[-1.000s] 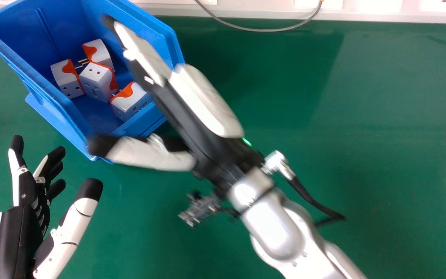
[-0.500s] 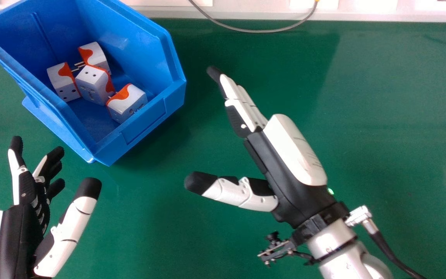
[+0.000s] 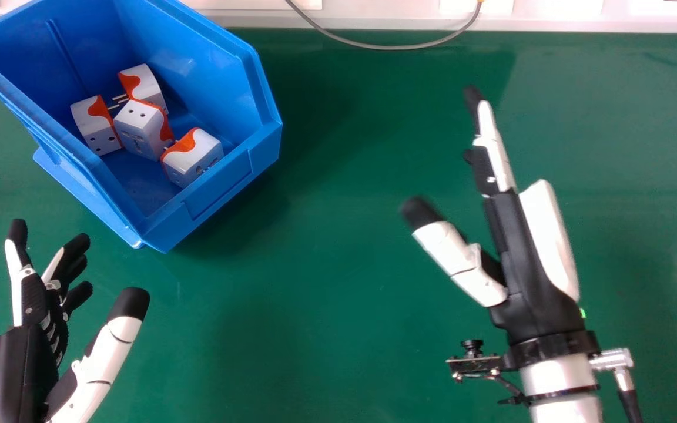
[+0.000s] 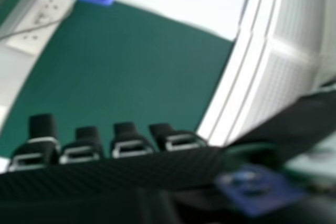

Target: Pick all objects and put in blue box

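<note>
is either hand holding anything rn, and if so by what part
Nothing is held: the left hand and right hand are both open and empty over the table.

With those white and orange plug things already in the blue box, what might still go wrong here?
The blue box stands close by the left hand, so a careless swing of that arm might knock it. The four plug adapters lie loosely, some with prongs against or near a neighbour, so a bump could perhaps shift or tangle them.
</note>
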